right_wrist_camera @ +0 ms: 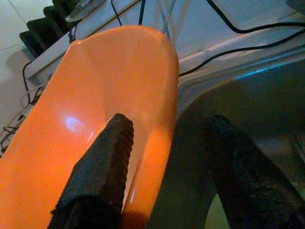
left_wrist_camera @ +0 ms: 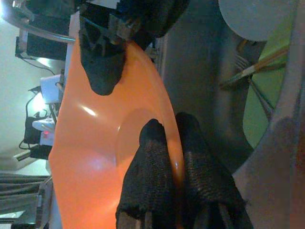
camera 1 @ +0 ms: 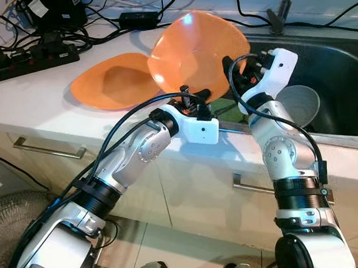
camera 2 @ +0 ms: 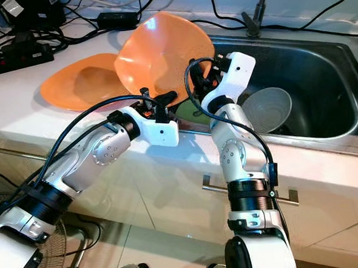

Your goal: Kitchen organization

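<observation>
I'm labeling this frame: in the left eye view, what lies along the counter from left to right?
Power strip → flat orange plate → tilted orange plate held by the left gripper → grey bowl in the sink.

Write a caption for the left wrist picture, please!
Left gripper pinches the rim of a tilted orange plate beside the sink, with the right gripper at the plate's far edge.

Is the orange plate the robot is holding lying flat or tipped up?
Tipped up. The held orange plate stands on edge over the sink's rim, pinched by the left gripper.
</observation>
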